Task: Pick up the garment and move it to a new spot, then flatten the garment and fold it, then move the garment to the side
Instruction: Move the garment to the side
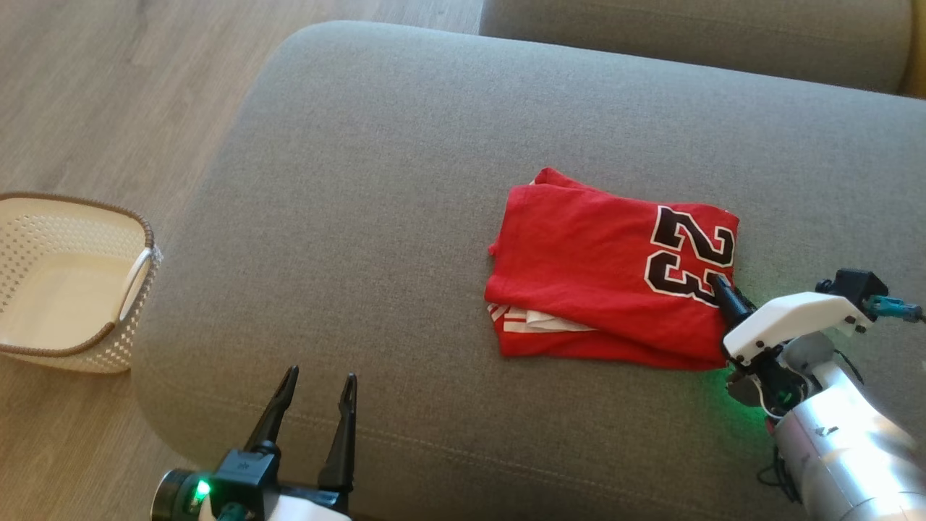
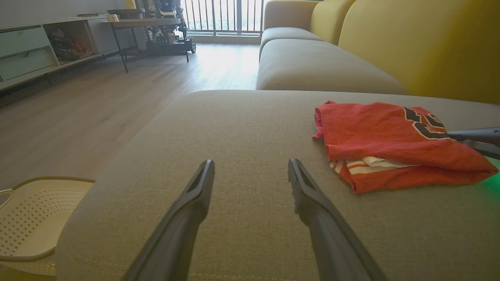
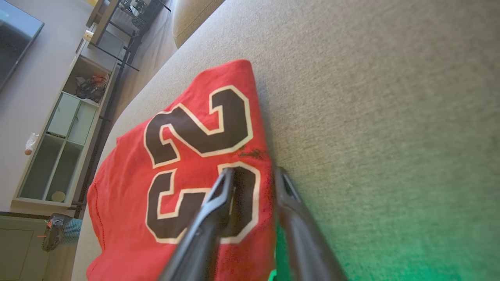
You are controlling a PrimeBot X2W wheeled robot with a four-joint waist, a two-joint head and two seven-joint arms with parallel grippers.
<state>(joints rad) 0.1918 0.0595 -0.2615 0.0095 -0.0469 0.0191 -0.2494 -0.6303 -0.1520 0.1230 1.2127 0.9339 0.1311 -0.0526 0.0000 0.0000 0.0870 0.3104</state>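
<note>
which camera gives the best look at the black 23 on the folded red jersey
The right wrist view: the black 23 is big and close, and the right gripper straddles the edge of the folded red jersey. The head view shows it small; the left wrist view, a flattened sliver.

I could read just one marking: the number 23 [image 1: 691, 255], black with white edging, on the red garment [image 1: 579, 268].

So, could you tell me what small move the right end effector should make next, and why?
Probably close on the red jersey: the right end effector straddles its folded edge, one finger over the 23, the other by the sofa cushion, jaws apart. It looks folded already, so gripping it to move it aside seems next.
</note>
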